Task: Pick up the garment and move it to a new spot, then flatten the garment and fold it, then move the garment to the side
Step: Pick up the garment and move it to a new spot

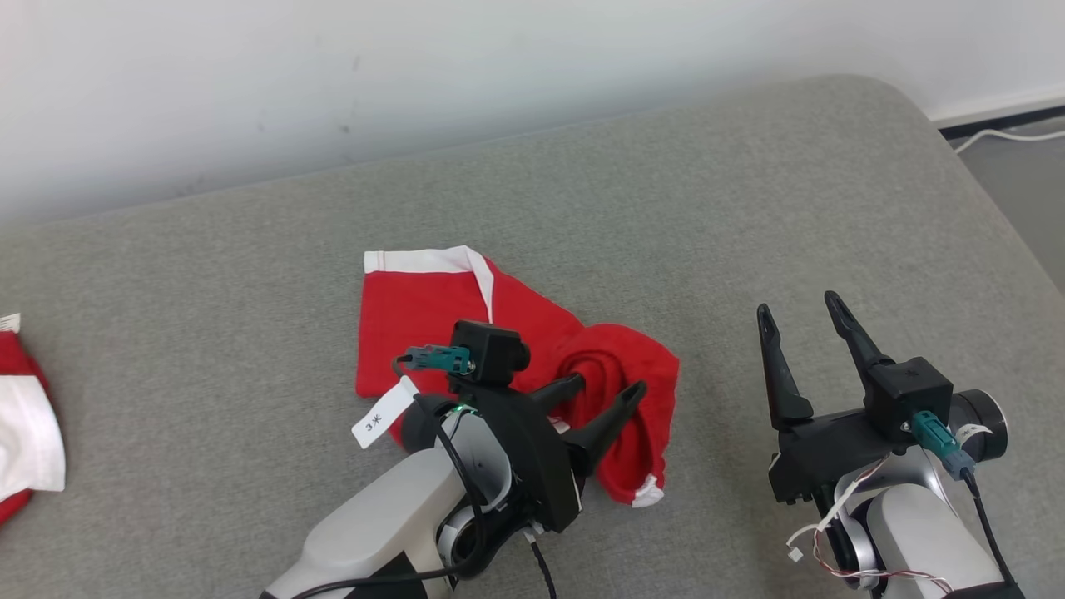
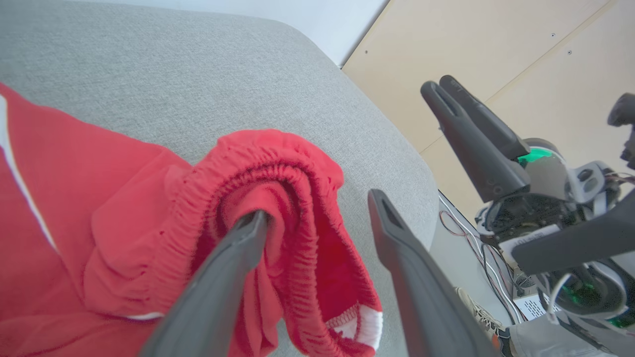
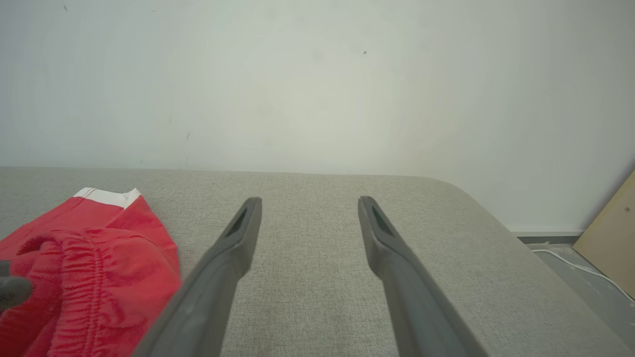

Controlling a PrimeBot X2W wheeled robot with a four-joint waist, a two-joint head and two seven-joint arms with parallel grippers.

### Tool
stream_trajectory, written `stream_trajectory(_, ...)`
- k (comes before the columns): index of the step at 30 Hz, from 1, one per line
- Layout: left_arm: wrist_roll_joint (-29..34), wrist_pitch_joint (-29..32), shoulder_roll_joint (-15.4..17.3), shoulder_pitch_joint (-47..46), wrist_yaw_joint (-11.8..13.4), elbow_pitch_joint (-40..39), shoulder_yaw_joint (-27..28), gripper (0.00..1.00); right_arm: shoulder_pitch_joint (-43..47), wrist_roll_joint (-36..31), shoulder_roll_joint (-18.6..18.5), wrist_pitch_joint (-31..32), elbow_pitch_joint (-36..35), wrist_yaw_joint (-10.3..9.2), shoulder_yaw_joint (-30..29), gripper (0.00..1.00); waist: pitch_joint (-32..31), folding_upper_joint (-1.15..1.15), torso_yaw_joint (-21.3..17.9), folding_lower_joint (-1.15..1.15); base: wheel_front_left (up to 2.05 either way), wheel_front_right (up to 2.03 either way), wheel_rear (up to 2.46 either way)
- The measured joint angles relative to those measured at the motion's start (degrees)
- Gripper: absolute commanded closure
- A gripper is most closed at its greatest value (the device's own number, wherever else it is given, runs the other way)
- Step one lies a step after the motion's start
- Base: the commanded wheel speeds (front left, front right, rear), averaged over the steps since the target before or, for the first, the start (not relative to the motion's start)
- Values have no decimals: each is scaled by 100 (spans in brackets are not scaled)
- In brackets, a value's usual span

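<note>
Shorts, red with white trim, are the garment point(image 1: 433, 333), and they lie crumpled near the middle of the grey bed point(image 1: 749, 183), one leg spread flat toward its far side and the elastic waistband point(image 2: 278, 163) bunched into a loop toward its right. Over the bed's middle the left gripper point(image 1: 610, 384) hangs low, jaws spread wide and gripping nothing. In the left wrist view one finger point(image 2: 233, 267) seems to sit inside the waistband loop, though it may merely pass in front of it. The right gripper point(image 1: 798, 305) hovers above the bed's bare right part, equally wide and empty. Flattening and folding are not yet done, I judge. The danger is a snag: if that finger is hooked in the elastic, raising the arm would drag the cloth and rumple it further. A second red-and-white garment point(image 1: 25, 424) at the bed's left edge could also be mistaken for the target
</note>
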Motion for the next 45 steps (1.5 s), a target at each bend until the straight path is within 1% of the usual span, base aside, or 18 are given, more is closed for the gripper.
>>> stream_trajectory(10, -13, -600, 0, -55, 1, -453, -268, 0, 48, 4, 2, -53, 155, 0, -36, 0, -219, 0, 322, 0, 0, 0, 0)
stream_trajectory(14, -65, -793, 2, 128, 0, -745, -372, 0, 141, 5, 2, -71, 187, 0, -37, 0, -344, 0, 470, 0, 0, 0, 0)
stream_trajectory(17, -56, -784, 62, 317, 0, -946, -655, 0, 155, 13, 1, -79, 213, 0, -37, 0, -447, 0, 569, 0, 0, 0, 0)
stream_trajectory(21, -58, -849, 156, 437, 0, -964, -705, 0, 162, 13, 9, -96, 258, 2, -2, 0, -590, 0, 659, 0, 0, 0, 0)
stream_trajectory(26, 98, -761, 294, 561, 0, -813, -1000, 0, 267, 48, 10, -98, 278, 48, 8, 0, -722, 0, 712, -1, 0, 0, 0)
stream_trajectory(31, 220, -799, 260, 610, 3, -759, -1010, 0, 359, 109, -7, -94, 285, 56, -8, 0, -773, 0, 757, 0, 0, 0, 0)
stream_trajectory(32, 272, -842, 245, 610, 8, -762, -1001, 0, 469, 144, -9, -43, 324, 108, 4, 0, -787, 0, 801, 0, 0, 0, 0)
stream_trajectory(34, 311, -890, 254, 607, 41, -758, -987, 0, 552, 156, -8, -36, 330, 129, 23, 0, -802, 0, 855, 0, 0, 0, 0)
stream_trajectory(35, 353, -903, 269, 607, 88, -746, -983, 0, 575, 158, -7, -15, 330, 153, 37, 0, -810, 0, 885, -1, 0, 0, 0)
stream_trajectory(38, 470, -1025, 387, 604, 331, -706, -934, 0, 617, 163, -7, 15, 331, 209, 111, 0, -834, 0, 984, -1, 0, 0, 0)
stream_trajectory(40, 590, -1205, 493, 610, 620, -676, -799, 0, 616, 167, -4, 57, 325, 255, 164, 0, -852, 0, 1049, 0, 0, 0, 0)
stream_trajectory(42, 713, -1397, 666, 617, 907, -660, -642, 0, 630, 166, 3, 64, 311, 261, 225, 0, -871, 0, 1106, 0, 0, 0, 0)
stream_trajectory(43, 713, -1397, 666, 617, 907, -660, -642, 0, 630, 166, 3, 64, 311, 261, 225, 0, -871, 0, 1106, 0, 0, 0, 0)
stream_trajectory(45, 750, -1497, 858, 671, 1149, -670, -512, 0, 660, 167, 23, 102, 276, 309, 292, 0, -894, 0, 1146, 0, 0, 0, 0)
